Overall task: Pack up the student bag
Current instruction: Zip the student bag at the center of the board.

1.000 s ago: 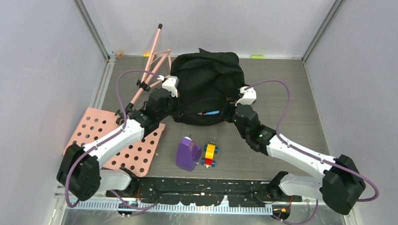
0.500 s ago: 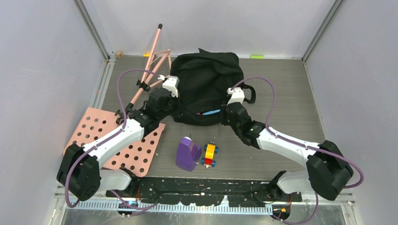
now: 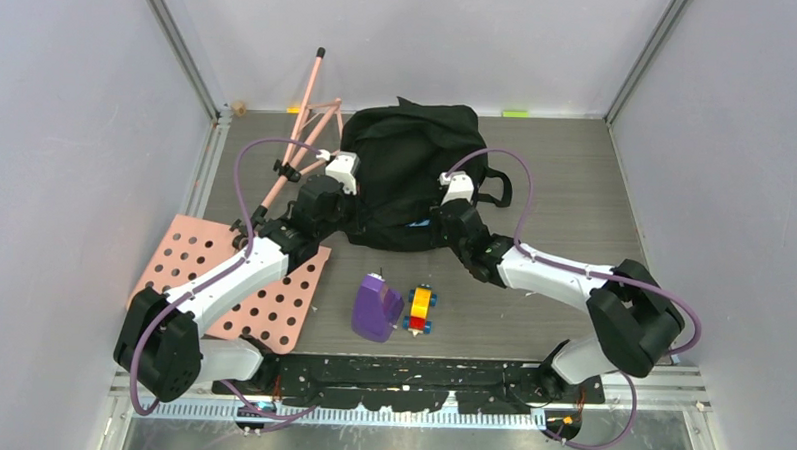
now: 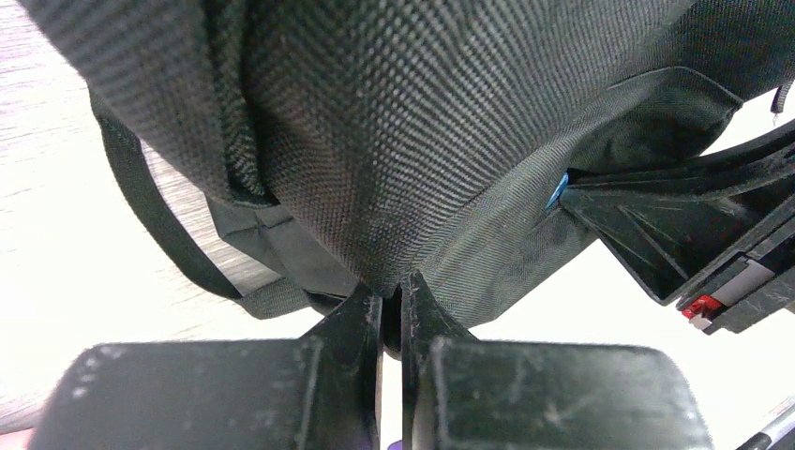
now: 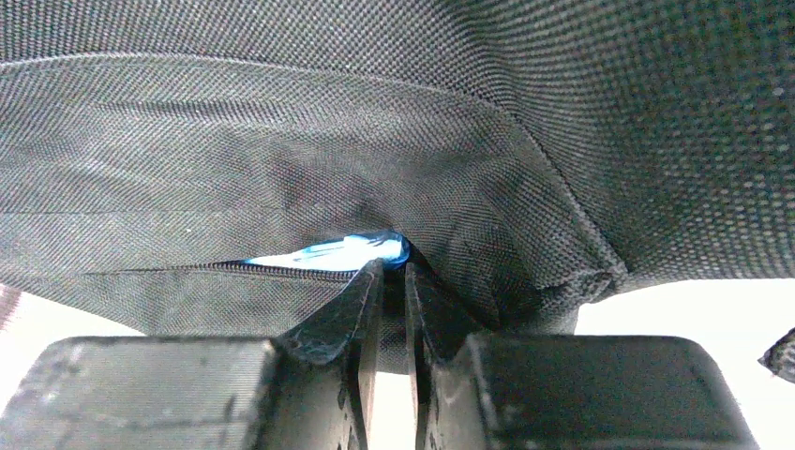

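Pinching cloth at centre-left of top view, L gripper (image 4: 392,286) is clenched on the bag (image 3: 408,170), which sits upper centre. R gripper (image 5: 394,270) looks slightly open at its zip lip beside a blue item (image 5: 342,253). Bag prob. soft, floppy, light: grab seams/lip, not loose cloth.

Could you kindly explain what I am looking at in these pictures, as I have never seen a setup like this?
Two robot arms are bolted at the near edge of a table. The wide picture looks down from above and behind them; the other two come from a camera on each wrist. On the table lie a black student bag, a purple container, a coloured toy, a pink holed board and pink rods. The left gripper pinches the bag's fabric; the right gripper is slightly open at its zip edge, where something blue shows.
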Robot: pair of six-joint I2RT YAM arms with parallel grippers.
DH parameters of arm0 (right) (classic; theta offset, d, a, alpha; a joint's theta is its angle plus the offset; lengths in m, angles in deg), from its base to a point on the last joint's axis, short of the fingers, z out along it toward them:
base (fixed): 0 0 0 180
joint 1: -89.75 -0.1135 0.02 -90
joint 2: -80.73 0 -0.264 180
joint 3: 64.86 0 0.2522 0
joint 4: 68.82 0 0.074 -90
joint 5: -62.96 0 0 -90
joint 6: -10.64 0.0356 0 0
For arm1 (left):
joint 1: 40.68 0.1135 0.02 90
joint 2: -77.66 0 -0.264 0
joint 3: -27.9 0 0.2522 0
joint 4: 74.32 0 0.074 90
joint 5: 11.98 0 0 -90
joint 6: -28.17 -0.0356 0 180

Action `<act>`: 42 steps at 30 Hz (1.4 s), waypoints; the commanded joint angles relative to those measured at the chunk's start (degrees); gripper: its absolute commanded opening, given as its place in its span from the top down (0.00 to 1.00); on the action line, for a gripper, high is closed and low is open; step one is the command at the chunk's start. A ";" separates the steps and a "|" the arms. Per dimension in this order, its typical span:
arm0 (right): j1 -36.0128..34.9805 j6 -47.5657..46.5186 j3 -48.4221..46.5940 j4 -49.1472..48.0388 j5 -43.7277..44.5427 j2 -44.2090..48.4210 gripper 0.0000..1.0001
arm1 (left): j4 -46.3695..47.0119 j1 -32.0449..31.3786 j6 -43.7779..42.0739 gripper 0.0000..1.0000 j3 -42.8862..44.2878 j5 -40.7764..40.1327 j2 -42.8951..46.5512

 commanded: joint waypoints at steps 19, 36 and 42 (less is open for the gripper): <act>5.85 2.02 1.68 14.91 0.69 22.69 0.43 | -5.67 -0.33 -9.73 0.41 8.78 0.39 9.54; 15.29 4.60 6.17 9.33 -16.11 25.18 0.34 | 4.10 -23.47 -2.38 0.35 12.91 -8.54 -4.25; 15.41 4.32 6.71 7.37 -11.13 23.27 0.36 | 7.81 -25.52 -1.02 0.35 12.17 -12.73 -6.97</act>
